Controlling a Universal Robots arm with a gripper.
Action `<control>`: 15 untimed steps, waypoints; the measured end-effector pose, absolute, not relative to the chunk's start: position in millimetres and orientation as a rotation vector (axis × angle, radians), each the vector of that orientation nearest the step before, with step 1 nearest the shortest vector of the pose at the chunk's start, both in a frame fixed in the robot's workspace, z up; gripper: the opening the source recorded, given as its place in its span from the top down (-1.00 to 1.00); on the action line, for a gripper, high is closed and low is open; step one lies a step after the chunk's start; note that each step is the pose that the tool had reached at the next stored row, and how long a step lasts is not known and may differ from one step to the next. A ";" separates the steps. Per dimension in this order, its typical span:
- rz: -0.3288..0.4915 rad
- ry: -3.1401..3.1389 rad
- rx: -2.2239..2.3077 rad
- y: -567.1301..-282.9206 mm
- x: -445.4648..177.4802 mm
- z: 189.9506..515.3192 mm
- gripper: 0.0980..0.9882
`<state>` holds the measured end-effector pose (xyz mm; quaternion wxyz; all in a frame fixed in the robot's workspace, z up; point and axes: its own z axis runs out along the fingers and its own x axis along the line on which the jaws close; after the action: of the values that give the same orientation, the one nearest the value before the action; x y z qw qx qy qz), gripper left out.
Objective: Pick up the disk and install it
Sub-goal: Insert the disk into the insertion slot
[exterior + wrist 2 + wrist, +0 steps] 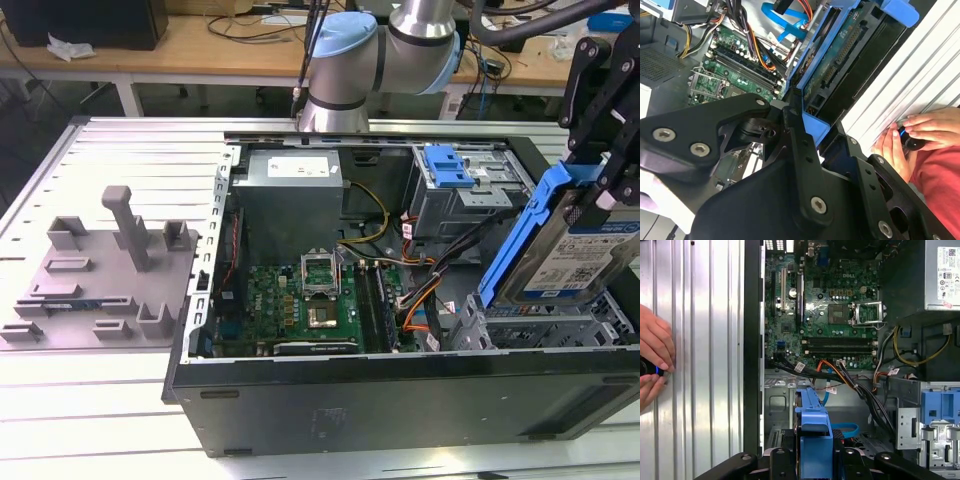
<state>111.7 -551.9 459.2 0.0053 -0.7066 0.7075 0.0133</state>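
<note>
Blue-railed hard drive point(572, 262) is hanging tilted, the black gripper point(592, 203) clamping it by its edges, over the open computer case's point(400, 390) drive cage point(540, 325)

Labels on the disk point(575, 262) and power supply point(942, 275) carry unreadable print.

Silver metal disk point(578, 258), glossy blue plastic rails point(516, 238)
</note>
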 end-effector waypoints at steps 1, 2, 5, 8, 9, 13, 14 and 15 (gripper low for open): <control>0.042 2.215 -2.212 -551.9 111.7 458.9 0.40; 0.042 2.215 -2.212 -552.0 111.8 458.5 0.40; 0.042 2.215 -2.212 -552.1 111.9 456.7 0.40; 0.041 2.215 -2.212 -552.3 111.9 454.7 0.40; 0.042 2.215 -2.212 -552.3 111.9 454.2 0.40; 0.042 2.215 -2.212 -552.4 111.9 451.0 0.40; 0.041 2.215 -2.212 -552.4 112.0 449.8 0.40; 0.042 2.215 -2.212 -552.5 112.0 448.2 0.40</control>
<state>112.0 -552.5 448.2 0.0053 -0.7066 0.7075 0.0133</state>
